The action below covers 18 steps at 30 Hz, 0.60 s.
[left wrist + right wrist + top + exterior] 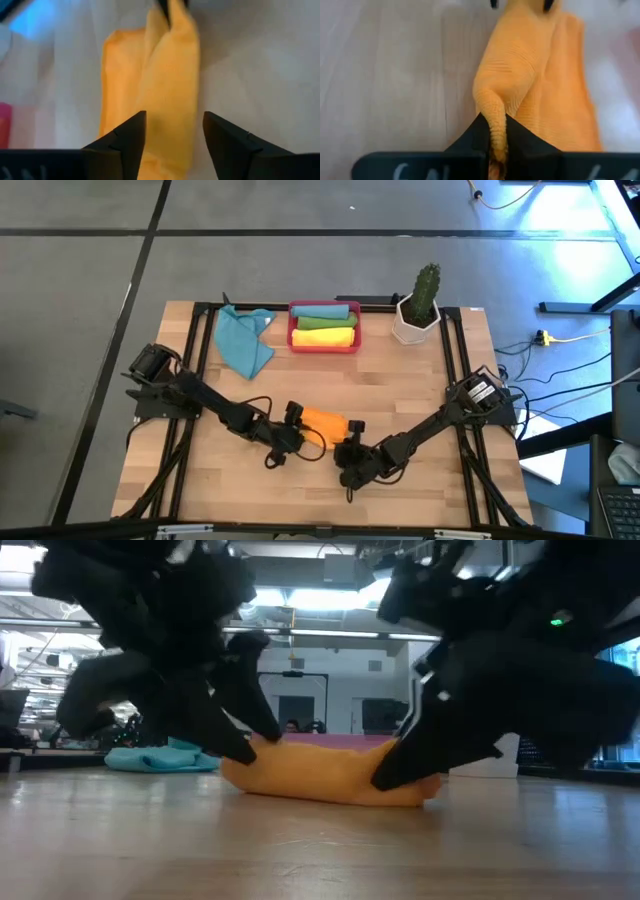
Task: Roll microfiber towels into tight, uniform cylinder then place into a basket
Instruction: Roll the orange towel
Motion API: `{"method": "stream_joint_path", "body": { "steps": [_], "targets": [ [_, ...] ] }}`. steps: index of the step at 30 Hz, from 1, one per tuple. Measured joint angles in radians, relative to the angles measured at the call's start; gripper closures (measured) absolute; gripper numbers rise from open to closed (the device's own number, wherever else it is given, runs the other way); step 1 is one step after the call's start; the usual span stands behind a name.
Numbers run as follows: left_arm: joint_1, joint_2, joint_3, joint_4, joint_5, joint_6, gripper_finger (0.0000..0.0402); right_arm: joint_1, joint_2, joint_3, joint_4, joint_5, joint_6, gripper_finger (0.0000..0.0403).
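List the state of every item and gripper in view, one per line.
orange towel: partly rolled, lying on the table
right gripper: shut on orange towel's end
left gripper: open, straddling the roll
basket: holds rolled towels
teal towel: unrolled, crumpled

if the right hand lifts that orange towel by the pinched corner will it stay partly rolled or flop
The soft orange microfiber towel probably flops: where the right hand pinches it, the cloth bunches into a thin crease. The roll looks loose and flattened on the wooden table, so it may unroll. The left hand is open, straddling the other end.
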Motion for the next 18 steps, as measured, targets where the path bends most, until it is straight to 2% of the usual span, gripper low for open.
{"method": "stream_joint_path", "body": {
  "steps": [6, 18],
  "targets": [
    [-0.059, -0.009, 0.001, 0.008, -0.06, 0.021, 0.0194, -0.053, -0.003, 0.0, 0.006, -0.114, 0.06, 0.0386],
    [-0.118, -0.009, 0.002, -0.015, -0.162, 0.03, 0.019, -0.096, -0.007, 0.0, 0.159, -0.35, 0.031, 0.0386]
  ]
}}
